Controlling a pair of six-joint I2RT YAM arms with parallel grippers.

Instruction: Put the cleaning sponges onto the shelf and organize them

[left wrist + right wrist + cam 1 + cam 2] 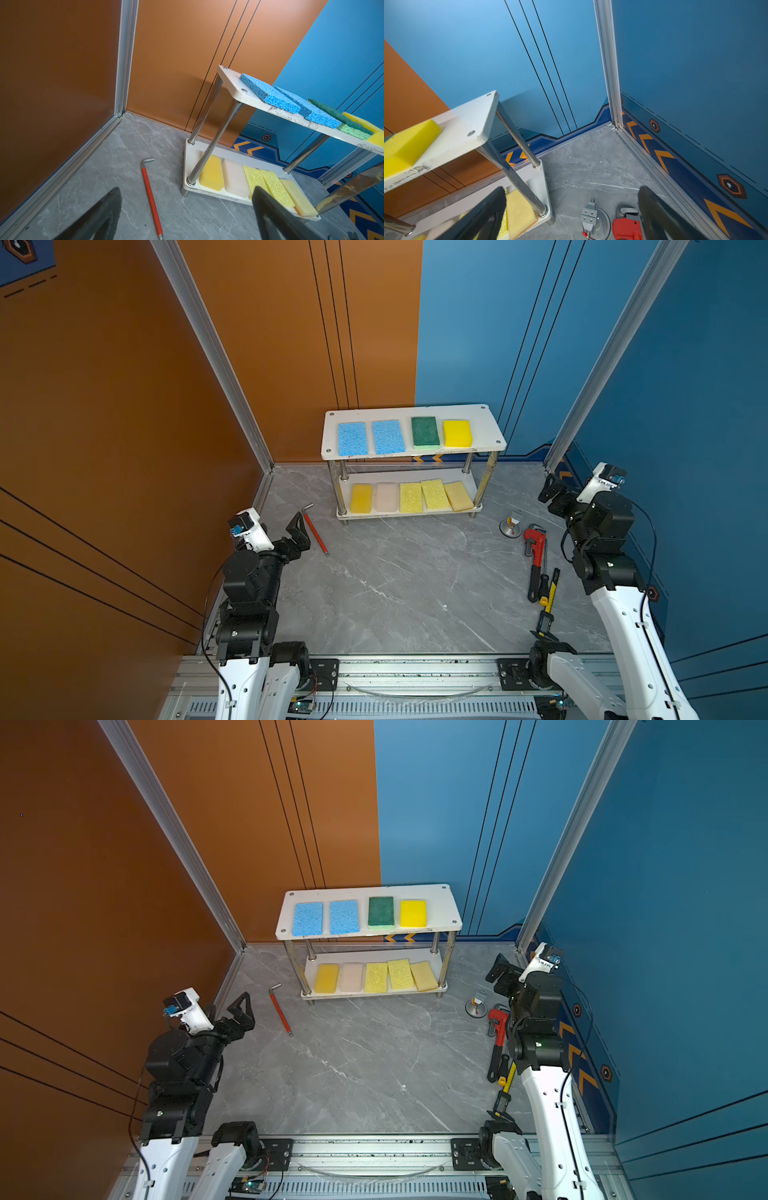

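Observation:
The shelf stands at the back of the table, also seen in a top view. Its top board carries two blue sponges, a dark green one and a bright yellow one. The lower board holds a bright yellow sponge, a cream-pink one, two pale yellow ones and a tan one. My left gripper hangs open and empty left of the shelf. My right gripper is open and empty to its right.
A red-handled hex key lies between my left gripper and the shelf. On the right lie a small vise on a suction base, a red pipe wrench, and a yellow-black tool. Walls enclose three sides.

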